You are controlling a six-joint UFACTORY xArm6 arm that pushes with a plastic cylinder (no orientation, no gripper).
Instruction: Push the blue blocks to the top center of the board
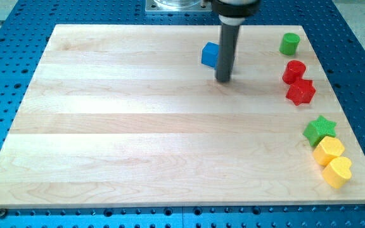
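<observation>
Nearest, at the board's (138, 145) right edge: two yellow blocks (329, 151) (338, 172), one green star (320, 129). Further up — two red blocks (301, 92) (293, 71), one green cylinder (289, 44). Farthest, one blue cube (210, 54) near top center — the bare tip (224, 80) holds nothing, just right of it and slightly nearer.

The arm ends in a straight, dark grey, cylindrical rod (226, 47) under a wider black collar; its tip (223, 80) is blunt.
</observation>
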